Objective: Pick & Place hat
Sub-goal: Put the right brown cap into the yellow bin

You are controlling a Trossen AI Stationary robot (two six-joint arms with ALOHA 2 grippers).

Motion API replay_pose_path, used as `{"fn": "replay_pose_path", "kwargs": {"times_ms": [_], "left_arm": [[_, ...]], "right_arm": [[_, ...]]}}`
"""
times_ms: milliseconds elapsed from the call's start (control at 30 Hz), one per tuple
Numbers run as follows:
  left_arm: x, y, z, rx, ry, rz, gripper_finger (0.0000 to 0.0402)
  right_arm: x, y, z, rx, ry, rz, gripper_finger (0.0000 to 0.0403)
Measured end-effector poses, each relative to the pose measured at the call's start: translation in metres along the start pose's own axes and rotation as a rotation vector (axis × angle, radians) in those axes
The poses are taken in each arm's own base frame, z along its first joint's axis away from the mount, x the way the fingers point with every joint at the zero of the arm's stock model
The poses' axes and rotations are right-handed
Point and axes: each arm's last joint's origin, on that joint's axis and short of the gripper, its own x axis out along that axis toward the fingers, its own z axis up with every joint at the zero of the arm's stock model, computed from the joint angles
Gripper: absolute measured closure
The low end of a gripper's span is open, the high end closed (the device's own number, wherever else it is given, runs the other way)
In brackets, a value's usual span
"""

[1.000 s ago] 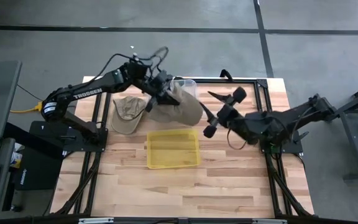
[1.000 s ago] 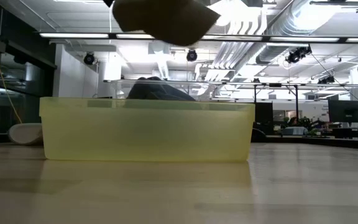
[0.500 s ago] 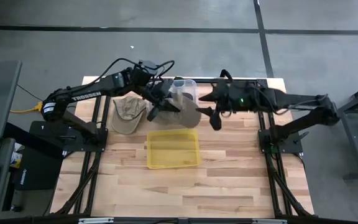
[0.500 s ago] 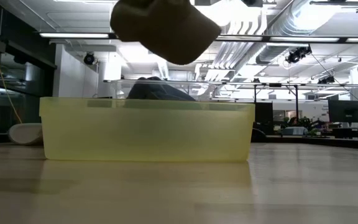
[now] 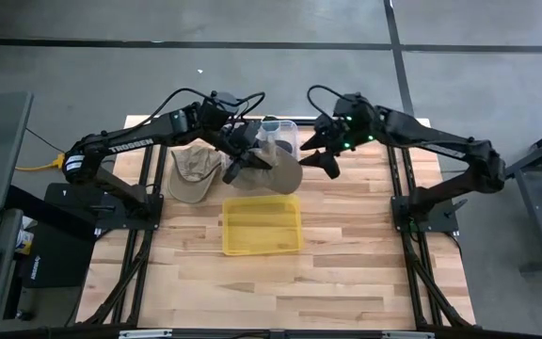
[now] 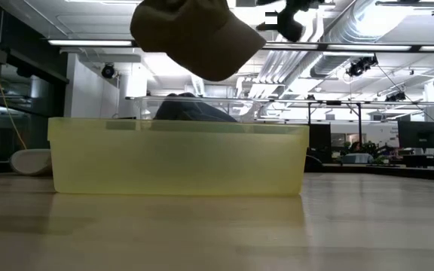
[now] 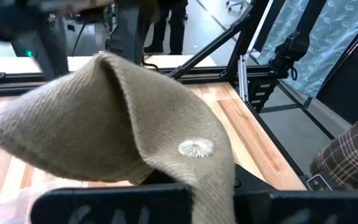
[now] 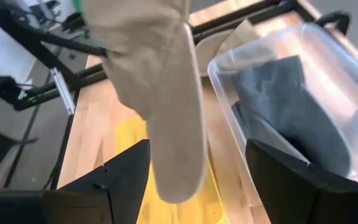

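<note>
now left gripper (image 5: 243,151) clamps the tan hat (image 5: 273,169) aloft. right gripper (image 5: 320,151), fingers spread, sits just beside its brim; yellow bin (image 5: 262,226) lies below, nearer the front edge.

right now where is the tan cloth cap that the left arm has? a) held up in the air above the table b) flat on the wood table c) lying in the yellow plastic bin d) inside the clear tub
a: the left gripper has its jaws shut on the tan cloth cap, which hangs in the air above the yellow plastic bin in the low view.
</note>
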Motion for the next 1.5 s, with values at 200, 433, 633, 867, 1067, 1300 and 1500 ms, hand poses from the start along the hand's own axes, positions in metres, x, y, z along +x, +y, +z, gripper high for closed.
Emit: {"fn": "replay_pose_path", "kwargs": {"times_ms": [200,433,633,867,1067,1300,1500], "left_arm": [[0.000,0.000,0.000,-0.001,0.001,0.006,0.0401],[0.000,0.000,-0.001,-0.005,0.008,0.016,0.0401],[0.000,0.000,-0.001,-0.007,0.008,0.016,0.0401],[0.000,0.001,-0.001,-0.007,0.008,0.018,0.0401],[0.000,0.001,-0.001,-0.007,0.007,0.018,0.0401],[0.000,0.001,-0.001,-0.007,0.006,0.018,0.0401],[0.000,0.001,-0.001,-0.027,0.006,0.019,0.0401]], "right_arm": [[0.020,-0.028,0.001,0.027,0.034,0.122,0.0141],[0.035,-0.039,0.001,0.052,0.061,0.288,0.0141],[0.051,-0.041,0.001,0.068,0.064,0.405,0.0141],[0.063,-0.042,-0.001,0.068,0.080,0.443,0.0141],[0.067,-0.034,-0.003,0.049,0.096,0.491,0.0159],[0.071,-0.025,-0.004,0.017,0.102,0.493,0.0245],[0.072,-0.025,-0.004,0.006,0.098,0.469,0.0347]]}}
